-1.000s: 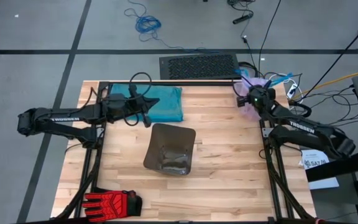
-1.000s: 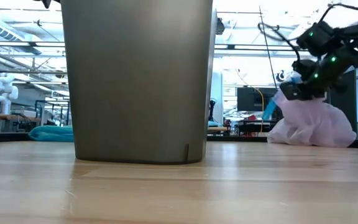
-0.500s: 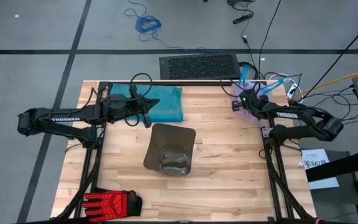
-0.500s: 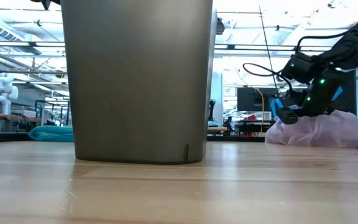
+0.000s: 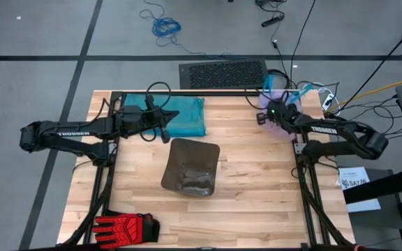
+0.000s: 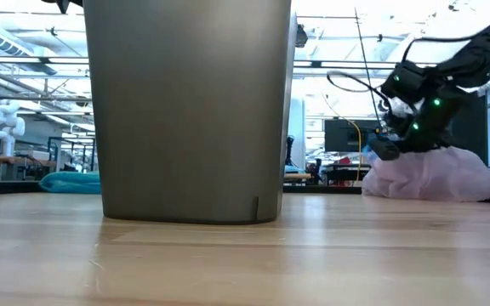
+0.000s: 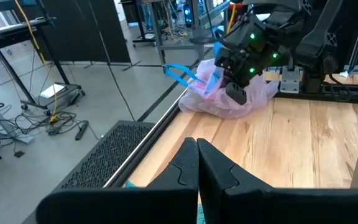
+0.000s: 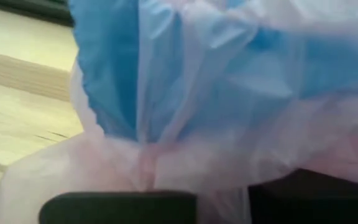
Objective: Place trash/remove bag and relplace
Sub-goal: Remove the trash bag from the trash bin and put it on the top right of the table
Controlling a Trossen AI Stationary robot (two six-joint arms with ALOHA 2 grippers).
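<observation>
While the high view sets the whole layout out from above, the low view shows the pink bag slumped flat on the surface, with the right pincer just above its near side. From the left wrist view, the bag's blue tie is seen standing out toward the floor side, and the right pincer is seen pressed against the bag's top; whether its fingers are apart or clamped on the plastic cannot be told. The right wrist view is mostly filled by blue and pink plastic, so little else is shown there.

In the high view the bag is found at the far right corner of the surface, partly covered by the right arm. The left pincer is held over the folded teal bag at the far left, and its fingers are seen drawn together in the left wrist view. The bin stands at the middle of the surface, and in the low view its wall blocks most of the far side. A red-and-black glove lies at the near left corner.

Bare wood is left between the bin and the bag, and along the near edge to the right of the glove. A black mat lies on the floor just past the far edge.
</observation>
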